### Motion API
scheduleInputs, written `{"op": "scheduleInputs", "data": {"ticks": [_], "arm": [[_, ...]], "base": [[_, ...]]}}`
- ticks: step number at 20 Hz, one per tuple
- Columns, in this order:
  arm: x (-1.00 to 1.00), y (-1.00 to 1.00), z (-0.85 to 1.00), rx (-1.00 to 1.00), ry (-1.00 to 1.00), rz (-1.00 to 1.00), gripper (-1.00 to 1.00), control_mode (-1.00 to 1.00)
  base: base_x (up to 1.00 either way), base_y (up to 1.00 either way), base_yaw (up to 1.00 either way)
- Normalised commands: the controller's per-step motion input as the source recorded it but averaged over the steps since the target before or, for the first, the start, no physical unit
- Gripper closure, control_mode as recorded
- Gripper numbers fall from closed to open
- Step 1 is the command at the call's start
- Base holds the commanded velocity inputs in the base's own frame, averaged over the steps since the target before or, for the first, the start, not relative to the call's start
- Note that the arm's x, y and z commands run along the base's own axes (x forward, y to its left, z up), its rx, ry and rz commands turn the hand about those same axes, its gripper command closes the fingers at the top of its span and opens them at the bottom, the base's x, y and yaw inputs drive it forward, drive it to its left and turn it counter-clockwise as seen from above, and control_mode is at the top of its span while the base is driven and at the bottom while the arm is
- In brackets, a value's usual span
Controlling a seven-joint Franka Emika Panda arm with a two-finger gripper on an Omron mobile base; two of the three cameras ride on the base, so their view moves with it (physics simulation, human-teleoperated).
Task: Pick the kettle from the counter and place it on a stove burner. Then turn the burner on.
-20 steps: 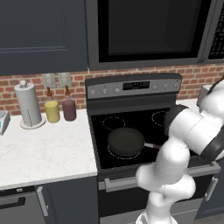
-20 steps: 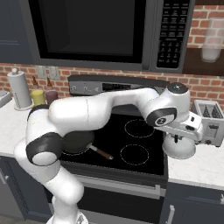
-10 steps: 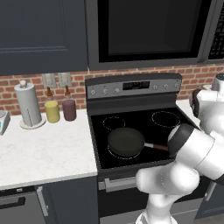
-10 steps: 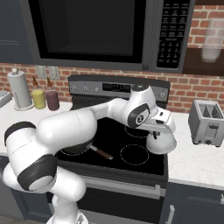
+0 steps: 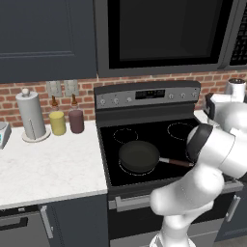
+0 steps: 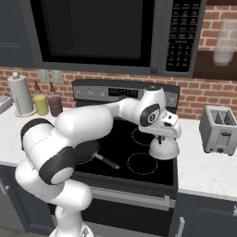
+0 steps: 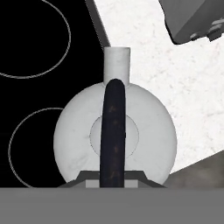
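White kettle [image 7: 116, 138] overlaps 1 burner ring [image 7: 26, 146] from above.

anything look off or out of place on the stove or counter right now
Nothing looks spilled or damaged. One oddity: the kettle hangs from the gripper above the cooktop's right edge, half over the counter, not on a burner. A frying pan occupies the front left burner.

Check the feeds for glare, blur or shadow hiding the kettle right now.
Hand view: sharp, evenly lit, kettle crisp, dark handle clear. Right base view: kettle sharp, no glare, its top hidden under the hand. Left base view: no blur; black cooktop without glare.
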Motion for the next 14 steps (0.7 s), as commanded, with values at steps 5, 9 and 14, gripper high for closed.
{"op": "scheduleInputs", "data": {"ticks": [5, 9, 14], "arm": [[0.08, 0.02, -0.17, 0.09, 0.14, 0.06, 1.0, -1.0], [0.0, 0.15, -0.19, 0.03, 0.03, 0.06, 1.0, -1.0], [0.0, 0.05, -0.24, 0.02, 0.01, 0.02, 1.0, -1.0]], "base": [[0.0, 0.0, 0.0], [0.0, 0.0, 0.0], [0.0, 0.0, 0.0]]}}
